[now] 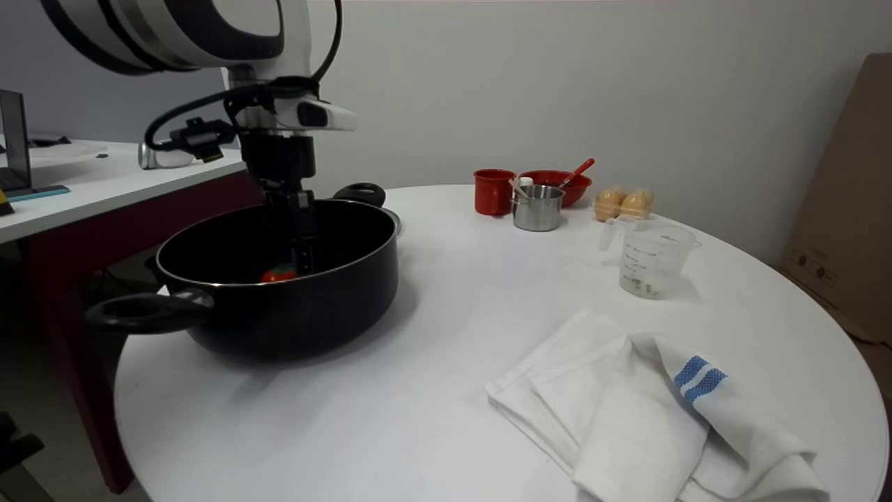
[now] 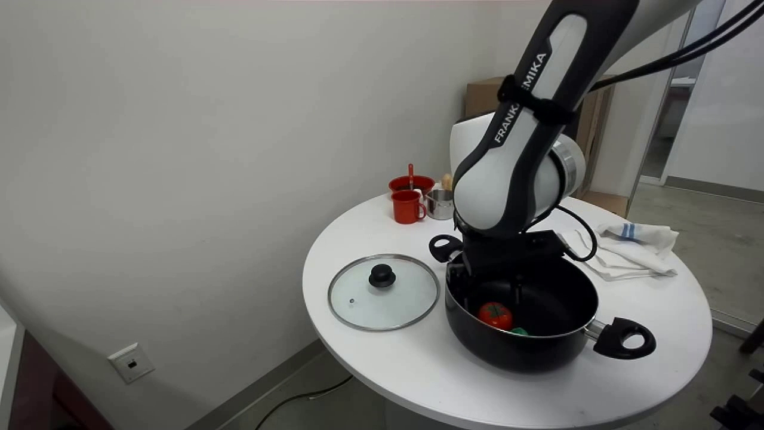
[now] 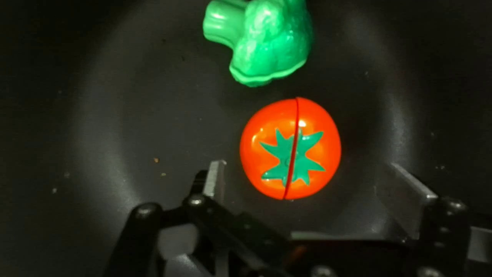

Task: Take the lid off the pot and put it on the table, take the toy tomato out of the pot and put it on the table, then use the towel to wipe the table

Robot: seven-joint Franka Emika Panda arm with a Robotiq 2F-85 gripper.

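The tool [image 3: 308, 171] stands spread inside the pot [image 2: 519, 353], near the toy tomato [image 3: 291, 149]: probably light, slick; best held by opposite sides.

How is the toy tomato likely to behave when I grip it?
The toy tomato could slip from a poor pinch, since its skin is glossy and curved. Being nearly round, it may roll if nudged. The seam across its top suggests two halves, which might part if twisted.

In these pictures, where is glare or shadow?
Wrist view: glints on the round red toy tomato and the lumpy green toy, upper corners dark; in an exterior view: soft shadow beside the wide black pot on the round white table.
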